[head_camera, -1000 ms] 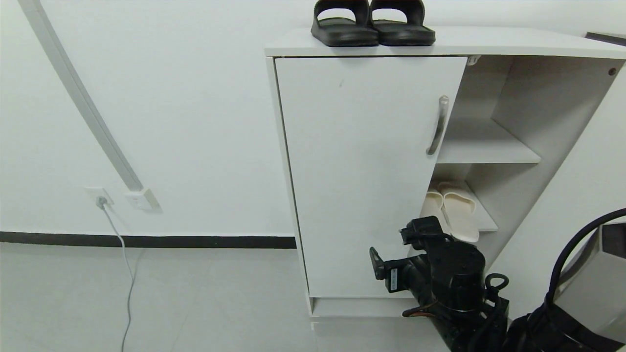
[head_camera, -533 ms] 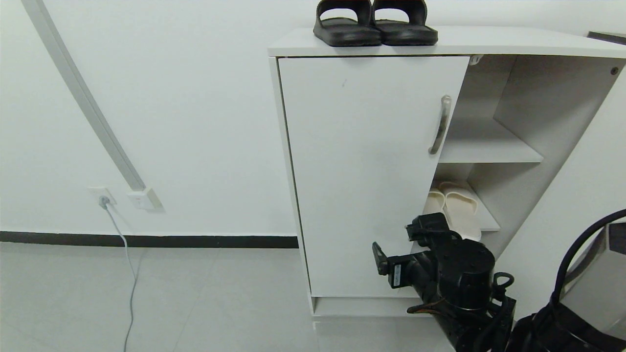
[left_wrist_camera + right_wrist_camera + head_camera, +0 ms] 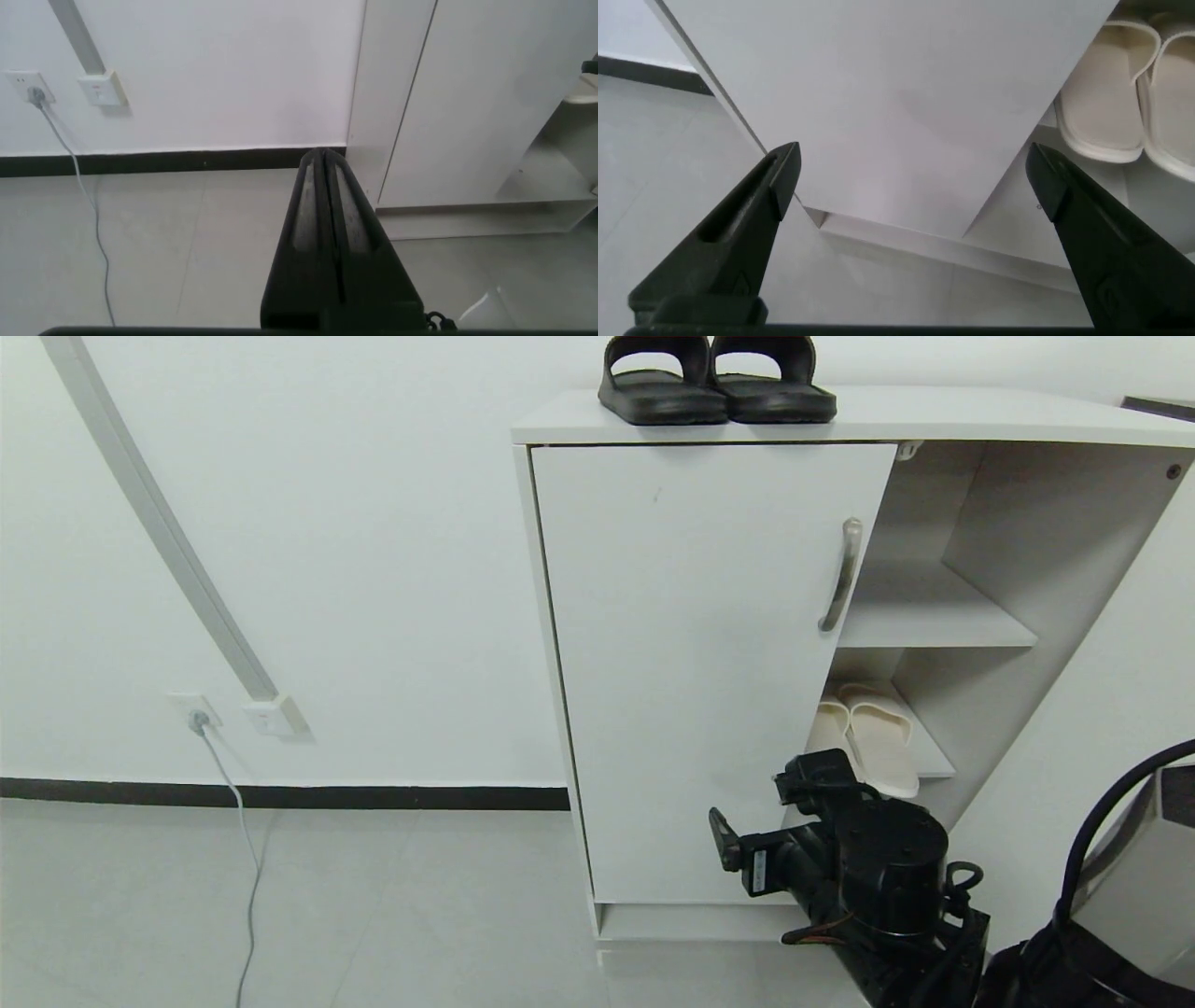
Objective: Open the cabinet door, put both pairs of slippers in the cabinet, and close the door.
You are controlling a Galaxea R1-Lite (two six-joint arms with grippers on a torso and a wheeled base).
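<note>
Right gripper (image 3: 912, 157), fingers wide apart and empty, faces the door (image 3: 709, 663). White slippers (image 3: 864, 737) lie just beyond it to its right on a shelf (image 3: 934, 767), long axes front to back; black slippers (image 3: 717, 383) sit high above it on the cabinet top (image 3: 934, 415), aligned likewise. Left gripper (image 3: 324, 163), fingers together, hangs over grey floor (image 3: 373, 915) by a white wall (image 3: 373, 523).

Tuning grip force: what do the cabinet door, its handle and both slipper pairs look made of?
Cabinet door: likely laminated board, matte white, flat with clean edges.
Handle: looks like brushed metal, silvery sheen.
Black slippers: probably moulded foam or rubber, matte, thick soles.
Cream slippers: seemingly the same, smooth one-piece look.
</note>
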